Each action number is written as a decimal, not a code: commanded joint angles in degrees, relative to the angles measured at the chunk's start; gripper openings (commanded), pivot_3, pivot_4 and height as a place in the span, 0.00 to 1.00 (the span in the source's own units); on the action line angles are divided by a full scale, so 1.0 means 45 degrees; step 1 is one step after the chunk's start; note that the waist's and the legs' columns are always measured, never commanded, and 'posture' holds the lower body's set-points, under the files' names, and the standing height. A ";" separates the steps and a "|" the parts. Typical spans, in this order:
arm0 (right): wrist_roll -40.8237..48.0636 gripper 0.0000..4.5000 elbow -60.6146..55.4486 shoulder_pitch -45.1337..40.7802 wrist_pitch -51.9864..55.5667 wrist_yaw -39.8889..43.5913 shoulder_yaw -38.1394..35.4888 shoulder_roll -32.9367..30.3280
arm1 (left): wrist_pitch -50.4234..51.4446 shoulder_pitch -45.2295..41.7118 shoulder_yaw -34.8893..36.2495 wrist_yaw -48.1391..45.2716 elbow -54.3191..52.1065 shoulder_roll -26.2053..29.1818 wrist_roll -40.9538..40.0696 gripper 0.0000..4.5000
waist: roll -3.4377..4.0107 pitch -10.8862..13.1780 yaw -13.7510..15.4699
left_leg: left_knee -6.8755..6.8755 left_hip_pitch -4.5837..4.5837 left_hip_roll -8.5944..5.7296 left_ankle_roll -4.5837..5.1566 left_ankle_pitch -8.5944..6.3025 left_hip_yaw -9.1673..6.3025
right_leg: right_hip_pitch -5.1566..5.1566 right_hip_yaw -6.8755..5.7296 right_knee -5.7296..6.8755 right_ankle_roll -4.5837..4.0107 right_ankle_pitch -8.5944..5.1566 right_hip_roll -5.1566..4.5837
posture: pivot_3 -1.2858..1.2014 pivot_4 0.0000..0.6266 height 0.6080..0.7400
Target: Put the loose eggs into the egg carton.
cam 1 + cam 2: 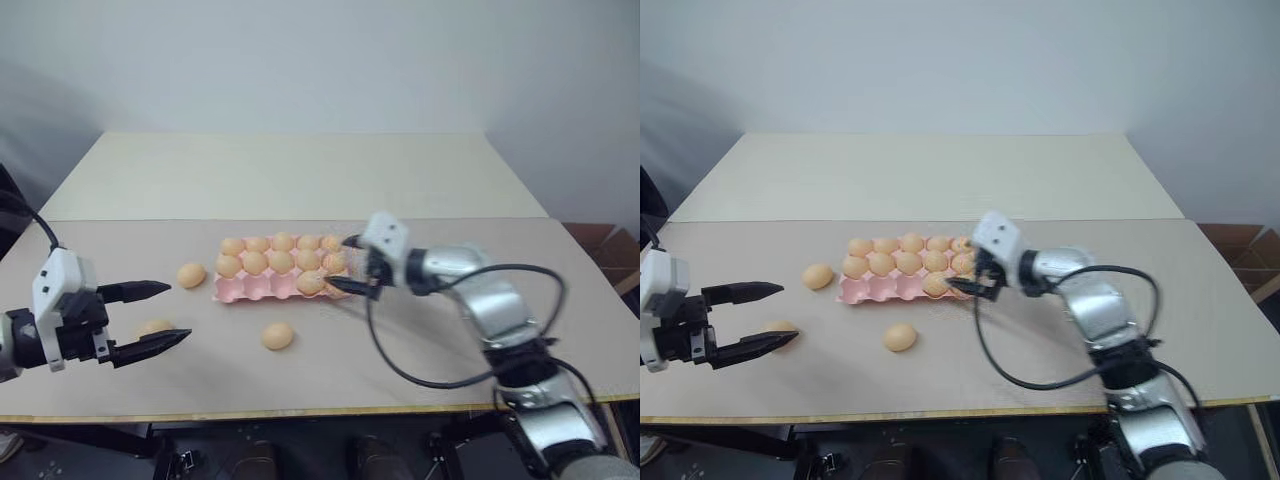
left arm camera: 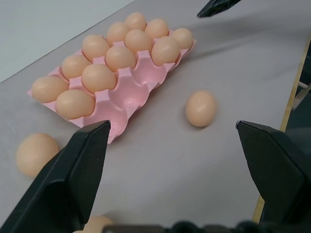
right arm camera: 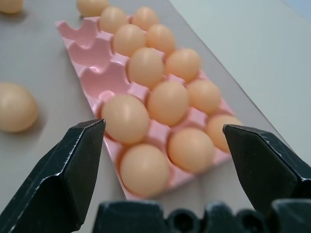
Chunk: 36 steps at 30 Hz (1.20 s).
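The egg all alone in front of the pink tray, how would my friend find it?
Look at the tan table and find the pink egg carton in its middle. Just in front of the carton, toward the table's near edge, one loose egg lies bare on the tabletop. Unlike the two eggs further left, it lies between the two arms, away from the left gripper.

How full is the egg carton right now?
Partly full: the egg carton has three empty cups at one end, and three loose eggs lie outside.

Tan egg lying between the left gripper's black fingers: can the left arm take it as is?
Probably yes. The left gripper is open, and the smooth tan egg lies on the beige table between its fingers, apart from the pink moulded egg carton; nothing blocks it.
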 commanded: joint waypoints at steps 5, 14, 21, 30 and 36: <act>0.2920 0.99 -0.2200 0.3020 -0.0621 0.3542 -0.3548 -0.3644 | -0.0608 -0.0164 0.0297 -0.0779 0.0841 0.0542 0.0409 1.00 | -0.0001 0.0001 -0.0031 | -0.0012 0.0025 0.0004 0.0000 0.0000 -0.0002 | 0.0003 0.0002 0.0007 -0.0023 -0.0019 0.0008 | 0.52 0.24 1.00; 0.3198 0.99 -0.2337 0.5113 -0.1761 0.4306 -0.4600 -0.4838 | -0.1021 -0.0208 0.0292 -0.1444 0.1420 0.0427 0.0303 1.00 | -0.0002 0.0002 -0.0148 | -0.0005 0.0092 0.0004 -0.0003 0.0000 0.0008 | 0.0025 0.0027 0.0029 -0.0070 -0.0043 0.0007 | 0.52 0.24 1.00; 0.3460 0.99 -0.2680 0.4539 -0.1720 0.3738 -0.3971 -0.4474 | -0.1064 -0.0257 0.0204 -0.1445 0.1428 0.0426 0.0309 1.00 | -0.0002 0.0002 -0.0141 | -0.0006 0.0069 0.0003 -0.0003 0.0000 0.0010 | 0.0017 0.0032 0.0014 -0.0074 -0.0045 0.0007 | 0.52 0.24 1.00; 0.1240 0.99 -0.2164 0.0950 -0.1919 0.2165 0.0809 -0.1519 | -0.1037 -0.0595 -0.0199 -0.1403 0.1422 0.0498 0.0325 1.00 | -0.0003 0.0003 -0.0231 | -0.0006 0.0083 0.0003 -0.0002 0.0000 0.0022 | 0.0003 0.0048 0.0042 -0.0074 -0.0042 0.0013 | 0.52 0.24 1.00; -0.1315 0.99 -0.0508 -0.0724 -0.1922 0.1022 0.4226 0.0959 | -0.1008 -0.0550 -0.0199 -0.1423 0.1379 0.0497 0.0371 1.00 | -0.0009 -0.0001 -0.0152 | -0.0006 0.0059 0.0010 -0.0001 0.0001 0.0021 | -0.0002 0.0041 0.0040 -0.0080 -0.0037 0.0023 | 0.52 0.24 1.00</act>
